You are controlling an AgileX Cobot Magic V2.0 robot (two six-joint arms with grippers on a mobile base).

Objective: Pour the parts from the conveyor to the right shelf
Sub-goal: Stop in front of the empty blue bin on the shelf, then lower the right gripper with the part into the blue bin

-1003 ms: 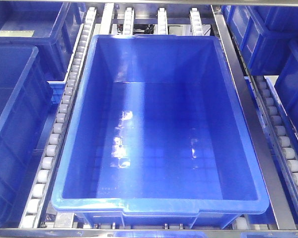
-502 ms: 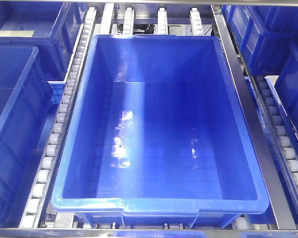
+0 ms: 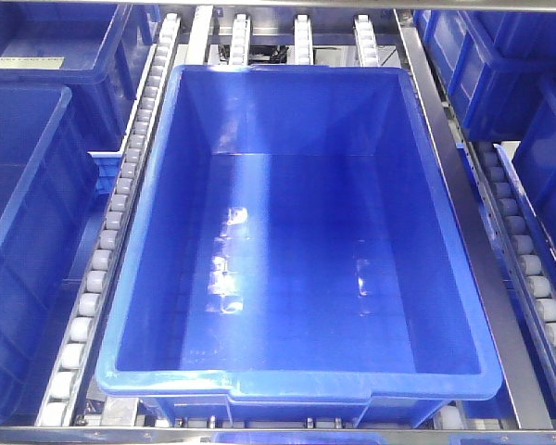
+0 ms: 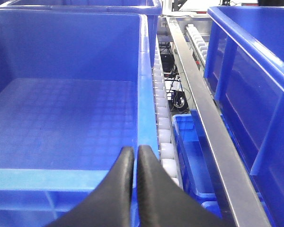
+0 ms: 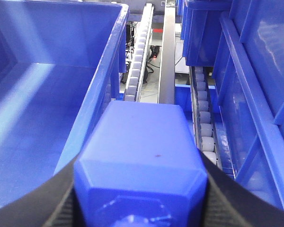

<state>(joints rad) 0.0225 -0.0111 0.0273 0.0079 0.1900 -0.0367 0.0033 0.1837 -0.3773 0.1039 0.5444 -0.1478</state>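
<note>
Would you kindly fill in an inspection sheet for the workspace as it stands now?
Surface: steel-framed shelf with white rollers.
Job's things: centre bin on the shelf, empty inside; blue part held near its rim; conveyor not in view.
Clutter: nothing seen.
Grippers: left gripper shut, holding nothing, in front of the left neighbouring bin; right gripper shut on the blue part.
Cables: black cables hang below the rollers.
Surroundings: more blue bins on both sides; a smaller blue tray below.
</note>
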